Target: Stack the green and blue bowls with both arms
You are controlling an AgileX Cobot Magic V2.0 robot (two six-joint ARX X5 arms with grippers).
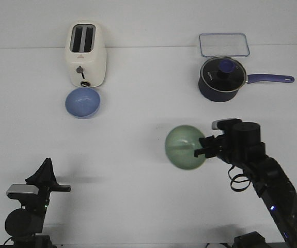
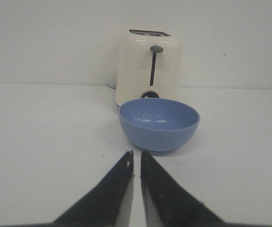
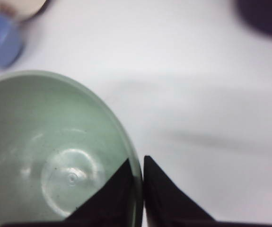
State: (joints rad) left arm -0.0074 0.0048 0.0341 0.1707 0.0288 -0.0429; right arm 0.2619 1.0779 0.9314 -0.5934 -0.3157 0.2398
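Note:
The blue bowl stands upright on the table just in front of the toaster; it also shows in the left wrist view and, blurred, in the right wrist view. My right gripper is shut on the rim of the green bowl, one finger inside and one outside, and holds it tilted above the table's middle. My left gripper is shut and empty near the front left, well short of the blue bowl; its tips point at that bowl.
A cream toaster stands at the back left, right behind the blue bowl. A dark navy saucepan with a glass lid and a long handle is at the back right, with a clear rectangular lid behind it.

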